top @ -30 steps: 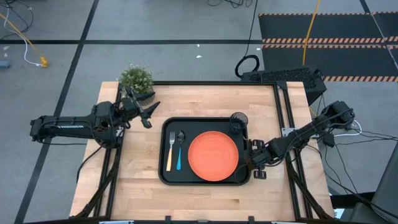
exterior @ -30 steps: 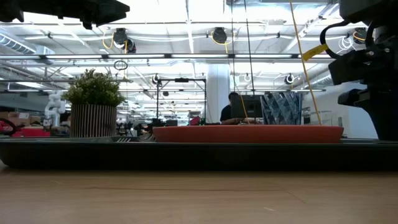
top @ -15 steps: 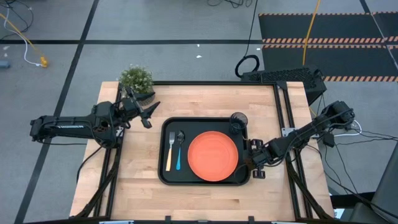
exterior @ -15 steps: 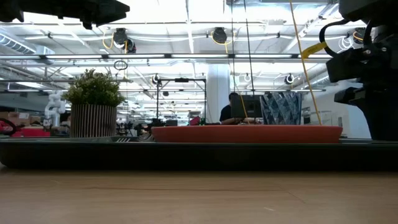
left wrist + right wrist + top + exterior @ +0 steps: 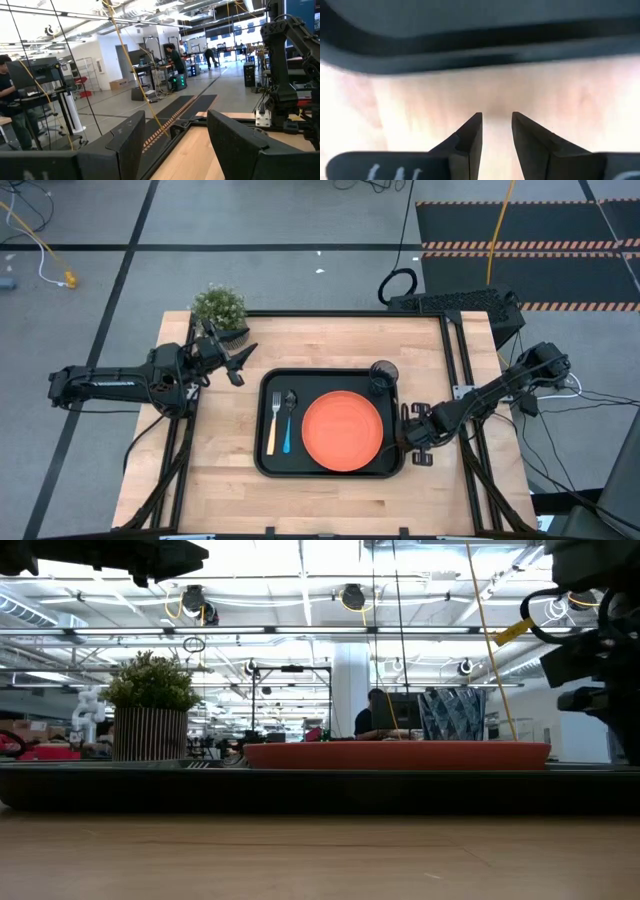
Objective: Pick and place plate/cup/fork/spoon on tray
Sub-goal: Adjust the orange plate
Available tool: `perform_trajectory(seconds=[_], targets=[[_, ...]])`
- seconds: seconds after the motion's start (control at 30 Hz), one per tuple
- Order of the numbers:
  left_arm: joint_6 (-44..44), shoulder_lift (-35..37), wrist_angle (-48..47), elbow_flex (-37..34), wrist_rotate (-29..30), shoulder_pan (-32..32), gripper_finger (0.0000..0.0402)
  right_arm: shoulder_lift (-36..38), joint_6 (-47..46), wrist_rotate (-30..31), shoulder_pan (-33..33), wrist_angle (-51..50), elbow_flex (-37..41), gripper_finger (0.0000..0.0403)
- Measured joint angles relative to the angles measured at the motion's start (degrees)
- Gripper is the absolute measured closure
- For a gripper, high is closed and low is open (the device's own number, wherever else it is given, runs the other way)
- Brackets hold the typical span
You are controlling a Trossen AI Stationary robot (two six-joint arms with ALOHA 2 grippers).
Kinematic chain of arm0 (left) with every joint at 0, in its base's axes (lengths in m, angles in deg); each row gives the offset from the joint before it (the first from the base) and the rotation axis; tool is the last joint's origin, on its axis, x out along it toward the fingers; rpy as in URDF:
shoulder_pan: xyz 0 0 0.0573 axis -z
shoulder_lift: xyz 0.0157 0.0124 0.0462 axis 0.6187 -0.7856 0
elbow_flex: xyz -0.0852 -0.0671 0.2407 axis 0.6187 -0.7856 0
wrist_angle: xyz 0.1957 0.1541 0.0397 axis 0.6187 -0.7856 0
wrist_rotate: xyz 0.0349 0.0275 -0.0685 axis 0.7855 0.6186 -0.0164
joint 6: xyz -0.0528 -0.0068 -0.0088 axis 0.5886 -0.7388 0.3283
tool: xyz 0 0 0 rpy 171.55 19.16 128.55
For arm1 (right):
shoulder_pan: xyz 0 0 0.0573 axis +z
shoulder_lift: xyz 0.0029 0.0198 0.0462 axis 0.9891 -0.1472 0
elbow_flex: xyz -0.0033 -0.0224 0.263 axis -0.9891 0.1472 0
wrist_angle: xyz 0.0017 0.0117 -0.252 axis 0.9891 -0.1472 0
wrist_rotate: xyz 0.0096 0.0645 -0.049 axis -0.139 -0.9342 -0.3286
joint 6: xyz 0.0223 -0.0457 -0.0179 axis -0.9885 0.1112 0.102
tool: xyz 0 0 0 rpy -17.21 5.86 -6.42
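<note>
The black tray (image 5: pixel 262 395) lies flat on the wooden table. On it are the orange plate (image 5: pixel 342 430), lying flat at its right half, the dark blue cup (image 5: pixel 383 373), upright at its far right corner, and the fork (image 5: pixel 271 423) and spoon (image 5: pixel 289 423), side by side at its left. The low view shows the plate (image 5: pixel 400 753) and cup (image 5: pixel 452 715) above the tray rim (image 5: pixel 300 785). My right gripper (image 5: pixel 408 438) is just off the tray's right rim, narrowly open and empty; its wrist view shows the gap (image 5: pixel 496 120) over bare wood. My left gripper (image 5: pixel 240 366) is open and empty, off the tray's far left corner.
A grey ribbed pot with a green plant (image 5: pixel 220 308) stands at the table's far left corner, close behind my left gripper. Bare wood lies in front of the tray and to its left. Black frame rails run along the table's left and right edges (image 5: pixel 465 380).
My right gripper has drawn back a little from the tray's right rim toward the table's right edge. The plate and the other things on the tray have stayed put.
</note>
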Motion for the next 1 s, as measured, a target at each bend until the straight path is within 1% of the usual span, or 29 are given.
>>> perform_trajectory(seconds=[0.17,0.37,0.43,0.53,0.63,0.7,0.83,1.0], targets=[[0.0,-0.02,-0.01,0.0,0.0,0.0,0.0186,0.0,-1.4,-0.54,-0.02,-3.83,-0.89,0.0307],[0.0,-0.02,-0.01,0.0,0.0,0.0,0.0186,0.0,-1.56,-0.25,-1.91,-10.73,-5.89,0.0307],[0.0,-0.01,-0.01,0.0,0.01,0.0,0.0186,0.02,-1.21,1.11,-2.64,-11.0,-7.74,0.0307],[0.0,-0.01,-0.01,0.0,0.0,0.0,0.0186,0.02,0.62,2.87,-3.58,-6.89,-9.62,0.0307],[0.0,0.0,-0.01,0.0,0.02,0.0,0.0186,0.02,3.62,2.92,-4.2,-0.41,-9.73,0.0307],[0.0,0.0,-0.01,0.0,0.02,0.0,0.0186,0.02,4.38,3.46,-4.5,2.1,-9.73,0.0307],[0.0,0.0,-0.01,0.0,0.0,0.0,0.0186,0.02,4.44,4.38,-4.83,2.38,-9.33,0.0307],[0.0,0.0,0.49,0.0,0.0,0.0,0.0186,0.02,2.89,3.99,-4.87,4.92,-6.37,0.0307]])
